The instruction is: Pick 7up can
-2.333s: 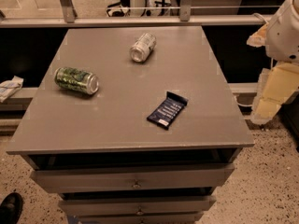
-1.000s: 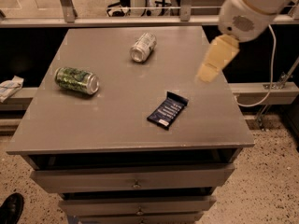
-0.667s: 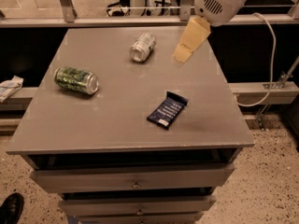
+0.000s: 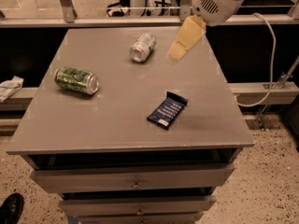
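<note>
Currently your pale yellow tapered gripper (image 4: 178,50) hangs over the far right part of the flat matte grey tabletop (image 4: 117,125), under the rounded white arm housing (image 4: 217,1). You can't tell from this angle whether it's open or closed; it holds nothing.

The small silvery-white 7up can with faint green markings (image 4: 142,47) lies on its side near the far edge, shiny metal end toward you, just left of the gripper and not touching it.

Open room: bare tabletop all around that can, and the whole near half up to the front edge is free apart from one packet. The right edge runs close to the gripper, with a white cable (image 4: 270,55) beyond it.

Count: two cans, the other being a dark green patterned can (image 4: 76,80) on its side near the left edge, well apart. One flat dark blue glossy snack packet (image 4: 167,109) sits right of centre. Below, you see stacked grey drawer fronts (image 4: 133,177) with two small knobs visible.
</note>
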`<act>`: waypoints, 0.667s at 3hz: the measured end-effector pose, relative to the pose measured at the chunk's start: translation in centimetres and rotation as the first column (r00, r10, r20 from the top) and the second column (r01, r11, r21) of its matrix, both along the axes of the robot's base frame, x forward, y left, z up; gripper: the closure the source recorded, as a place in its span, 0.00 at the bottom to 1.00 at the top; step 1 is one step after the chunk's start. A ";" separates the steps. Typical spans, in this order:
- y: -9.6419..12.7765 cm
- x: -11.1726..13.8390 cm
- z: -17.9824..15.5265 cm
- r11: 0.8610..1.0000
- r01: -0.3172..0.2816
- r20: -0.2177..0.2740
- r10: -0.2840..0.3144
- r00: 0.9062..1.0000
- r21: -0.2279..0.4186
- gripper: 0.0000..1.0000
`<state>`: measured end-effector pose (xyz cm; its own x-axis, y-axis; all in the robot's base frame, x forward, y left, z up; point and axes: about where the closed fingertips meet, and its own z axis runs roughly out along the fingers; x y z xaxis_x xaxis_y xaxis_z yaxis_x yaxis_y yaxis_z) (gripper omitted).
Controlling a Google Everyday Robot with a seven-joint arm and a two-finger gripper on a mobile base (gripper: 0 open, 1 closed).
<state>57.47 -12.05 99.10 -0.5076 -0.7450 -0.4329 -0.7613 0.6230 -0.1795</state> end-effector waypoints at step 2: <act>3.6 6.7 -1.0 0.970 0.205 0.025 -0.210 0.977 0.129 0.00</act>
<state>64.21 -8.40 98.10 -0.6264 -0.5643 -0.5378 -0.6074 0.7857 -0.1169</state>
